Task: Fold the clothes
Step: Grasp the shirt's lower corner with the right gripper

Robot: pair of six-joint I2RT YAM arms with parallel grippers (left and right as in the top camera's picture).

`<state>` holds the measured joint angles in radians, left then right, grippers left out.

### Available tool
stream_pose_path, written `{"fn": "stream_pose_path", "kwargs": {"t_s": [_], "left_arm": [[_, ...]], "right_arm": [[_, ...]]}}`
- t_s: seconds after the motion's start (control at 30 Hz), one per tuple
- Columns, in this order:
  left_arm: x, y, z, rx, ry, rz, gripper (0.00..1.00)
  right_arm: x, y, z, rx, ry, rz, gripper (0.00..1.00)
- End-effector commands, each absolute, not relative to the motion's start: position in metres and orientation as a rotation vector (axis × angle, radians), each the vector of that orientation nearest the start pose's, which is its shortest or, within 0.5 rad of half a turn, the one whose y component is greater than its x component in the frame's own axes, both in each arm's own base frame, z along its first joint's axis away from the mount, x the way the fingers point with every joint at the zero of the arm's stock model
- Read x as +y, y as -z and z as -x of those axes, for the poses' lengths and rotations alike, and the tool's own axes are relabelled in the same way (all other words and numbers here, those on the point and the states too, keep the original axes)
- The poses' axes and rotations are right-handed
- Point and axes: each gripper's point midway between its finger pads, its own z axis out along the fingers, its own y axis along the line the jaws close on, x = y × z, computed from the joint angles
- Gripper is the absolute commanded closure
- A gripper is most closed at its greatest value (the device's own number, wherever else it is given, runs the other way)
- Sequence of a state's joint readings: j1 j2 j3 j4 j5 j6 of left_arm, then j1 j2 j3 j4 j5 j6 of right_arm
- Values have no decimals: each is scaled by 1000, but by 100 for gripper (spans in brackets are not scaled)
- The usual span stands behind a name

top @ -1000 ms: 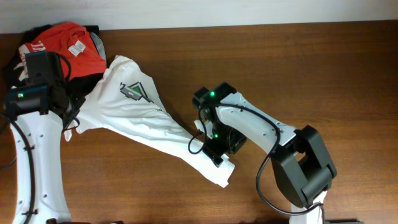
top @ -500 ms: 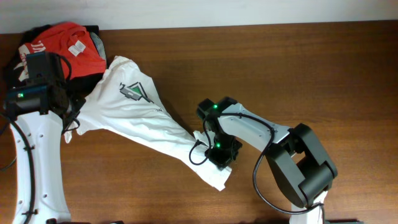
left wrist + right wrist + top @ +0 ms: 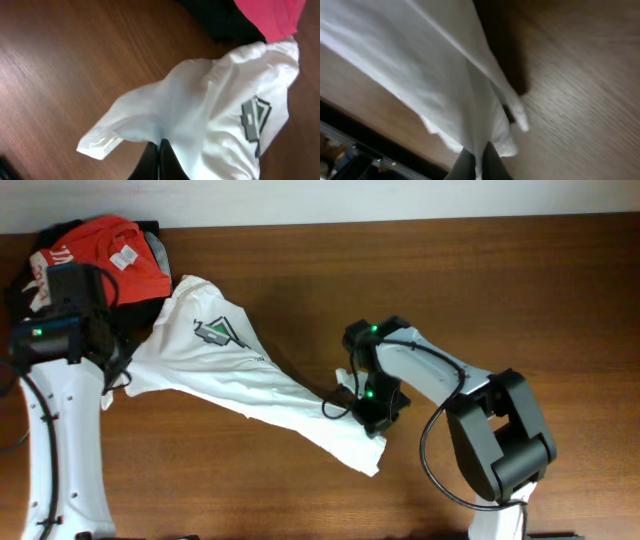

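The clothes, a white T-shirt (image 3: 240, 370) with a small dark emblem (image 3: 211, 330), stretch diagonally across the brown table from upper left to lower centre. My left gripper (image 3: 118, 368) is shut on the shirt's left sleeve edge; in the left wrist view the black fingers (image 3: 159, 162) pinch the white cloth (image 3: 210, 115). My right gripper (image 3: 370, 415) is shut on the lower end of the shirt. In the right wrist view white fabric (image 3: 445, 85) runs down between the closed fingers (image 3: 480, 165).
A red shirt with white lettering (image 3: 120, 255) lies on dark garments (image 3: 30, 280) at the table's back left corner, also showing in the left wrist view as red cloth (image 3: 270, 15). The table's far edge (image 3: 400, 220) meets a white wall.
The right gripper has closed on the shirt's lower end and moved right, pulling that end with it. The left gripper has stayed shut on the sleeve.
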<state>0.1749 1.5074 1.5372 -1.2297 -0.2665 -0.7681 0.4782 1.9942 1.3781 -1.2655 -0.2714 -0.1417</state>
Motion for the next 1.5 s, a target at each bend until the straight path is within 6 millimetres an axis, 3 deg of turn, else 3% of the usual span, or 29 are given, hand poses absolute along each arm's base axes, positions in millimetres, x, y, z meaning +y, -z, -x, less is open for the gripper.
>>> {"fn": "stream_pose_path", "kwargs": {"t_s": [0.0, 0.17, 0.27, 0.37, 0.53, 0.57, 0.6, 0.63, 0.67, 0.87, 0.93, 1.07, 1.23, 1.33, 1.47], "left_arm": [[75, -236, -333, 2380, -169, 1155, 100], [32, -261, -347, 2373, -142, 967, 100], [27, -290, -345, 2325, -193, 917, 100], [22, -311, -342, 2299, -176, 893, 100], [23, -310, -338, 2318, -188, 893, 100], [23, -309, -336, 2324, -193, 893, 100], [23, -308, -335, 2330, -197, 894, 100], [24, -307, -333, 2336, -203, 894, 100], [24, -307, -332, 2342, -207, 894, 100], [24, -306, -332, 2344, -208, 894, 100], [24, -306, -332, 2345, -208, 894, 100], [24, -305, -331, 2347, -209, 894, 100], [24, -305, -331, 2348, -210, 894, 100], [24, -305, -331, 2350, -212, 894, 100], [24, -305, -330, 2353, -215, 894, 100]], "right_arm": [[172, -74, -273, 3244, -411, 827, 96], [153, -134, -302, 3129, -338, 736, 95], [133, -153, -309, 3084, -221, 657, 87], [124, -157, -312, 3077, -225, 608, 86], [123, -157, -312, 3079, -231, 600, 87], [123, -156, -312, 3082, -230, 602, 82], [122, -154, -310, 3092, -229, 602, 64], [121, -147, -305, 3117, -229, 604, 53], [120, -139, -299, 3144, -230, 606, 50], [138, -65, -253, 3254, -524, 587, 49], [135, -51, -240, 3303, -527, 528, 50], [133, -35, -233, 3336, -511, 412, 50], [136, -22, -249, 3261, -501, 355, 54], [114, -15, -255, 3282, -274, 280, 54], [110, -14, -255, 3283, -240, 274, 53]]}}
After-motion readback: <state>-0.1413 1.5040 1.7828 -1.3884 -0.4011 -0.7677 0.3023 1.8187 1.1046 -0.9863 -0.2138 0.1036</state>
